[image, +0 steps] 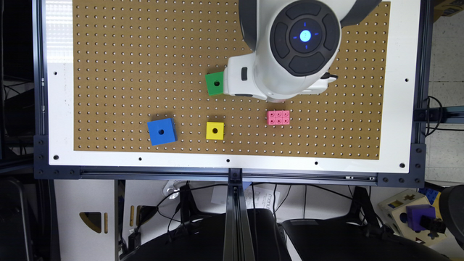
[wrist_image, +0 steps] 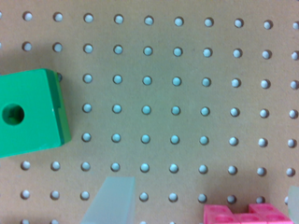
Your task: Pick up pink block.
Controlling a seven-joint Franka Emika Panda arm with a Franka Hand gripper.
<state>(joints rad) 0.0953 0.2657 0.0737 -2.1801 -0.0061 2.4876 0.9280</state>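
The end effector (wrist_image: 201, 205) hangs over bare pegboard with nothing between its fingers: in the wrist view one pale fingertip (wrist_image: 110, 200) stands clear and the edge of the other shows well apart from it, so the fingers are spread. In the exterior view the arm's white wrist housing (image: 253, 81) sits above the middle of the table (image: 61, 108), overlapping one side of the green cube.

Going from the exterior view's left to its right: the blue cube (image: 161, 131) lies near the table's front edge, the yellow cube (image: 215, 130) beside it on the same line, the green cube (image: 214, 83) farther back toward the centre, and the pink block (image: 278, 117) right of the yellow one, just in front of the wrist housing. The pieces are spaced well apart, probably so each can be grasped without touching a neighbour.

The pink block (wrist_image: 243, 214) lies flat, studs up, its long axis running parallel to the table's front edge. In the wrist view only its edge shows, between the fingertips, so the end effector likely needs to shift toward it before descending across the short sides.
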